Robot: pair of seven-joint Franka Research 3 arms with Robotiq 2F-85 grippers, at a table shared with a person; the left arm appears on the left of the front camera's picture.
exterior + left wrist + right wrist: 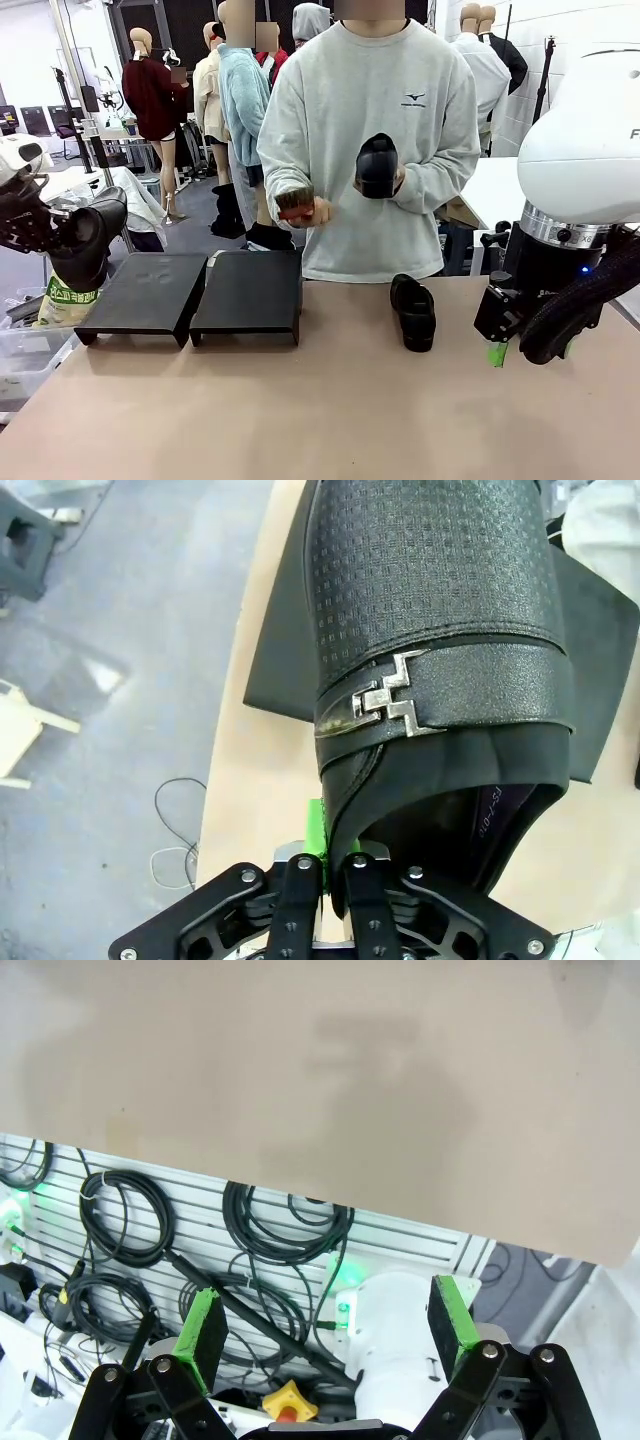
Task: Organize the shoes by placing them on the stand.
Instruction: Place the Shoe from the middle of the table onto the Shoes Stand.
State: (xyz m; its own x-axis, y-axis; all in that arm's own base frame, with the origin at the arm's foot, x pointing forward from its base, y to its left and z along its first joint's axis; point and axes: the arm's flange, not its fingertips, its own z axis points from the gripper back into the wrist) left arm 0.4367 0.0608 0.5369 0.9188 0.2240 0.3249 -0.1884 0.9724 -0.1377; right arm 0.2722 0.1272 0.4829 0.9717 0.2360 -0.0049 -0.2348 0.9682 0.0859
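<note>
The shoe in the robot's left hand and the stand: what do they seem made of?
The shoe looks like matte black synthetic leather: an embossed grid of small squares on the upper, a pebbled strap with a silvery, probably metal, buckle. The stand looks like smooth matte black board, perhaps plastic or painted wood; I cannot tell which.
</note>
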